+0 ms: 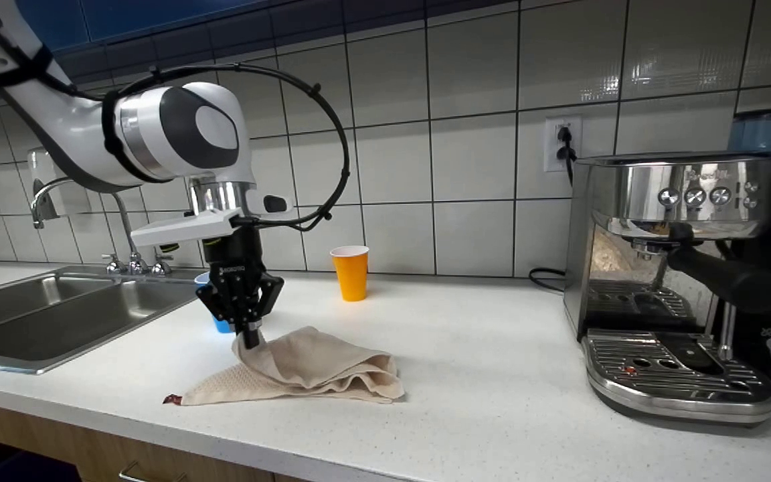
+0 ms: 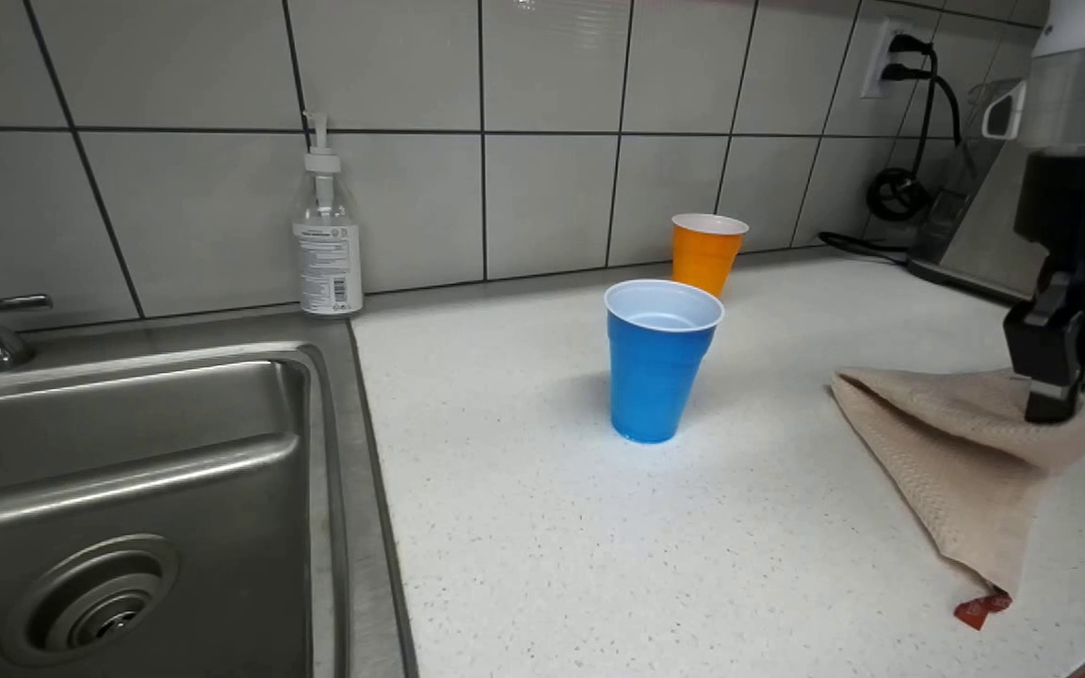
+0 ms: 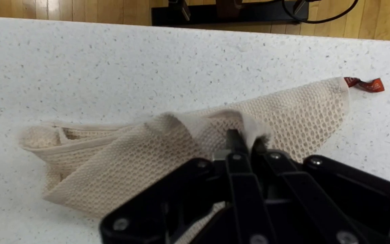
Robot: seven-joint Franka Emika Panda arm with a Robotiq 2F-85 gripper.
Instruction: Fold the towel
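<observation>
one blue cup (image 2: 659, 375), orange cup (image 2: 706, 256), both upright, towel (image 2: 966, 461) nearby

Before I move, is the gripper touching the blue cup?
Apart. An exterior view shows white counter and part of the towel between the gripper and the blue cup.

In an exterior view, the towel (image 1: 312, 368) lies on the counter (image 1: 492, 402), low and left of centre, with your gripper (image 1: 249, 337) at its left part. Behind your gripper sits the nearer plastic cup (image 1: 223, 327), with the farther plastic cup (image 1: 352, 276) right of it, near the wall (image 1: 472, 167). Your sink (image 1: 27, 365) lies at frame left, the espresso machine (image 1: 670, 294) at frame right.
</observation>
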